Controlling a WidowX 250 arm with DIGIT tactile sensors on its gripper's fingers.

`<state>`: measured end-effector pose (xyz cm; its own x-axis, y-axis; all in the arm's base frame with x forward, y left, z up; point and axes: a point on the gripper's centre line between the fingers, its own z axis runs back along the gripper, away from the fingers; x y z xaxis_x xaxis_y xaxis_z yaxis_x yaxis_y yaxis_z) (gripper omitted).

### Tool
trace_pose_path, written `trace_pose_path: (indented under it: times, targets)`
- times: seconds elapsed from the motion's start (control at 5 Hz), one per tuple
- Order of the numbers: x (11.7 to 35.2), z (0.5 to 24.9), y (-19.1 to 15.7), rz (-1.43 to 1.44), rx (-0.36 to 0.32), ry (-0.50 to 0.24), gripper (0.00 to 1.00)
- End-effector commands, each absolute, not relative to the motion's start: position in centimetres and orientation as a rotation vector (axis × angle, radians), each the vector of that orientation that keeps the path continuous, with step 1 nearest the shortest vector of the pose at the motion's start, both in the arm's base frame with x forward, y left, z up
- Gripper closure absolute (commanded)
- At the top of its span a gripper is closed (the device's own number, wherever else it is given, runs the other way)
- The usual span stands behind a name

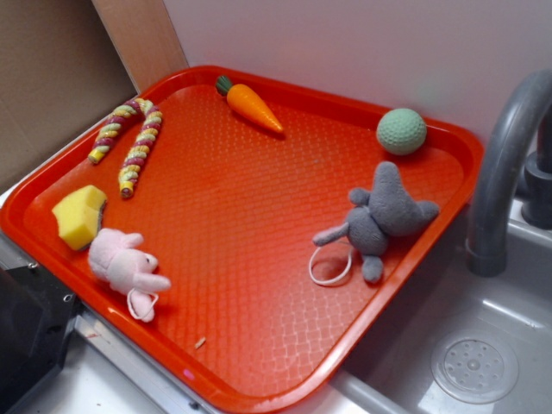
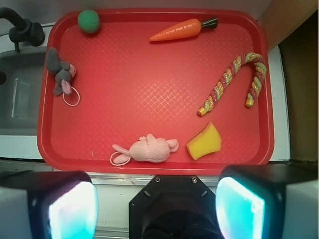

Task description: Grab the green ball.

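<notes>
The green ball [image 1: 401, 131] [image 2: 88, 21] lies in a corner of the red tray [image 1: 259, 224] [image 2: 149, 84], close to the rim. In the wrist view that is the upper-left corner, on the side nearest the grey faucet [image 1: 504, 172] [image 2: 20, 27] and the sink [image 1: 483, 345] [image 2: 20, 99]. The ball touches nothing else; the grey plush toy [image 1: 384, 216] [image 2: 61, 72] rests near it along the same side of the tray, with a white loop beside it.

The gripper [image 2: 157, 204] shows only in the wrist view, along the bottom edge. Its two fingers [image 2: 60, 204] stand wide apart, one at each lower corner of the picture, with nothing between them. They sit off the near edge of the tray, so the ball lies well apart from them, at the far side of the tray and toward the left finger's side.

Elsewhere on the tray are an orange carrot toy [image 1: 250, 102] [image 2: 182, 31] along the far rim, a striped candy-cane rope [image 1: 129, 142] [image 2: 234, 82], a yellow sponge wedge [image 1: 79, 216] [image 2: 204, 143] and a pink plush toy [image 1: 125, 263] [image 2: 149, 149] near the front rim.
</notes>
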<state>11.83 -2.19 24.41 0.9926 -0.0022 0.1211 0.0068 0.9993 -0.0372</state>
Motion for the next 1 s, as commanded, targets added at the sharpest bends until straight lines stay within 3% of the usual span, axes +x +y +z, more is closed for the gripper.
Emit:
trace_pose_path:
  times: [0.0,0.2,0.4,0.6,0.8]
  targets:
    - [11.8,24.4,-2.2,-0.005,-0.038,-0.121,0.0]
    - [13.6,23.5,-5.4,-0.072,-0.155,-0.189,0.0]
    - [15.6,22.6,-8.9,-0.158,-0.216,-0.228,0.0]
    - [18.3,20.4,-12.4,-0.189,-0.229,-0.247,0.0]
    - [21.1,19.2,-15.2,-0.19,-0.189,-0.298,0.0]
